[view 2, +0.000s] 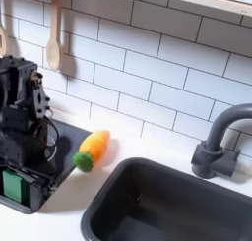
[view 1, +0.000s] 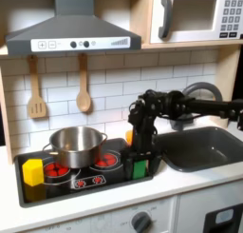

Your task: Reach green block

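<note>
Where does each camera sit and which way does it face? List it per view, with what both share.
First exterior view: in front of the toy kitchen, facing the tiled wall; the arm reaches in from its right, gripper over the green block on the stove.
Second exterior view: close by the sink, facing the wall at a slant; gripper above the block.
Shared: gripper, green block, stove, sink.

From where I stand, the gripper (view 1: 140, 162) hangs over the green block (view 1: 140, 167), covering its top; its jaw gap stays unreadable. In the second exterior view the green block (view 2: 14, 183) sits just inside the left edge, partly behind black fingers.
</note>
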Robot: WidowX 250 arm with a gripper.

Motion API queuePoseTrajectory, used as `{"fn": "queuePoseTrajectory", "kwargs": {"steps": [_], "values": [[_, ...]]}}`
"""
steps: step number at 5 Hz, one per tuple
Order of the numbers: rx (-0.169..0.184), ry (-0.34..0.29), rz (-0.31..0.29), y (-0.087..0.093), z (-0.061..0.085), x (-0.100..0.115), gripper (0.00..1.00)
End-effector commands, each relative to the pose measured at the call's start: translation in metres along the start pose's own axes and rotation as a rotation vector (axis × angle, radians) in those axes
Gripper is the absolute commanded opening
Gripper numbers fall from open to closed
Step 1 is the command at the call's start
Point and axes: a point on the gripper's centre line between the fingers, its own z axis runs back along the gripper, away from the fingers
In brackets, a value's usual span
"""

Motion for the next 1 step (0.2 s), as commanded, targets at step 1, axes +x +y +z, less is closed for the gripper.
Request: {"fn": "queuePoseTrajectory", "kwargs": {"steps": [1], "values": [[0.000,-0.002,0.000,-0.0003,0.0004,0.0005,1.00]]}}
